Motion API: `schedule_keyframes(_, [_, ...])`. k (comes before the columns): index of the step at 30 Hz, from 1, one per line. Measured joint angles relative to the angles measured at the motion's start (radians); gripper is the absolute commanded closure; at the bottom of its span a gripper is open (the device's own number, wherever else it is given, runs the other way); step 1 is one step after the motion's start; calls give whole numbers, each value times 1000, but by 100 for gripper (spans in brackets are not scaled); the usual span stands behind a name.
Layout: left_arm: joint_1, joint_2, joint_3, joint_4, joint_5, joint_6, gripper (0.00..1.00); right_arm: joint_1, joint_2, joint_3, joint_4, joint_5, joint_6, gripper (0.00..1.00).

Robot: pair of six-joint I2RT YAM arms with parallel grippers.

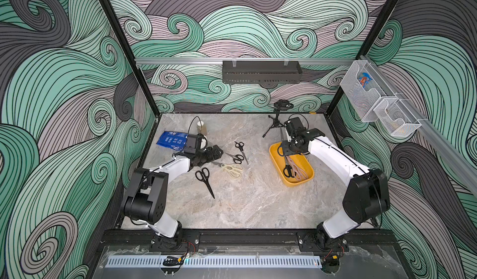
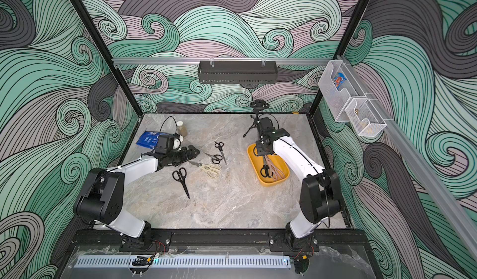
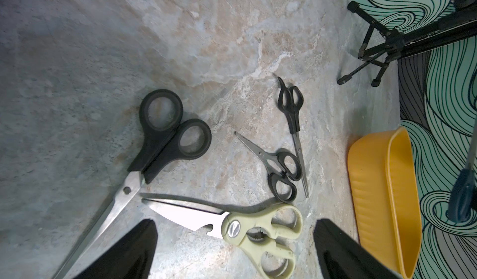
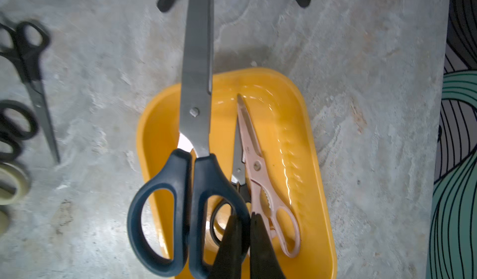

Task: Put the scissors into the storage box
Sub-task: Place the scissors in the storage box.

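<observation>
My right gripper (image 4: 245,218) is shut on one handle loop of the blue-handled scissors (image 4: 201,177). It holds them over the yellow storage box (image 4: 154,135), blades reaching past its far rim. Inside the box lie a pale pink pair (image 4: 258,171) and a black-handled pair (image 4: 238,161). My left gripper (image 3: 235,222) stands open just above the cream kitchen scissors (image 3: 258,231), touching nothing. On the table beside them lie a large black pair (image 3: 165,135), a stubby black pair (image 3: 281,171) and a slim black pair (image 3: 293,109).
A blue packet (image 1: 171,139) and a small bottle (image 1: 201,127) sit behind my left arm. A black tripod (image 1: 277,120) stands just behind the box (image 1: 307,179). A black perforated tray (image 1: 260,72) hangs on the back wall, and white mesh baskets (image 1: 361,89) hang on the right wall.
</observation>
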Motion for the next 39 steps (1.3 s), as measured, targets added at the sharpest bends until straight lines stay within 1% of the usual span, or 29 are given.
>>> schedule_keyframes(4, [0,7,0,0,0,0,1,-34,-41,-96,1,3,-7,100])
schedule_keyframes(11, [0,7,0,0,0,0,2,-35,-53,-182,25,-2,-10,100])
schedule_keyframes(30, [0,7,0,1,0,0,1,-32,93,-189,44,-9,-17,100])
schedule_keyframes(31, [0,7,0,1,0,0,1,-32,100,-189,44,-9,-16,99])
schedule_keyframes(32, [0,7,0,1,0,0,1,-32,105,-189,44,-9,-16,96])
schedule_keyframes(34, [0,7,0,1,0,0,2,-31,109,-189,44,-9,-16,84])
schedule_keyframes(36, [0,7,0,1,0,0,1,-31,109,-189,47,-8,-14,77])
schedule_keyframes(39, [0,7,0,1,0,0,1,-31,108,-189,50,-3,-11,70])
